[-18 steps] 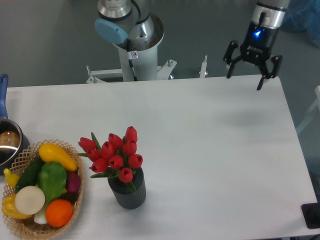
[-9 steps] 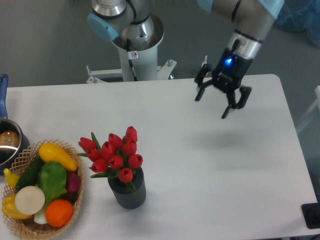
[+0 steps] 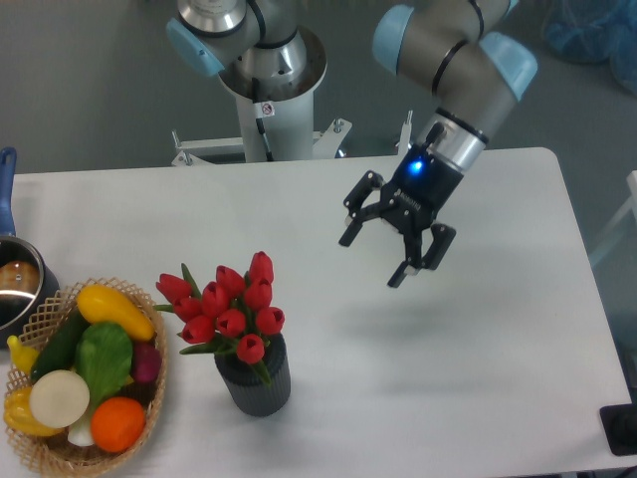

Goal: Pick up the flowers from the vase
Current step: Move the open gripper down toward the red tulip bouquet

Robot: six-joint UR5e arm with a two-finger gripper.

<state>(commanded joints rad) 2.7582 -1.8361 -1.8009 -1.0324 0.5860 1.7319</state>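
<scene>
1. Nearest us, the vase point(image 3: 255, 379) stands upright on the surface point(image 3: 478, 398), left of centre, with the flowers point(image 3: 227, 309) rising from its mouth and leaning left and away.
2. Just left of it we see the basket point(image 3: 40, 453) of vegetables, close to the blooms but not touching.
3. Further left at the edge sits the steel pot point(image 3: 15, 289).
4. Farther back and to the right, our gripper point(image 3: 391, 237) hangs above bare surface, jaws spread and holding nothing.
5. We judge that the flowers lie left of and nearer than the jaws, with nothing between them.
</scene>
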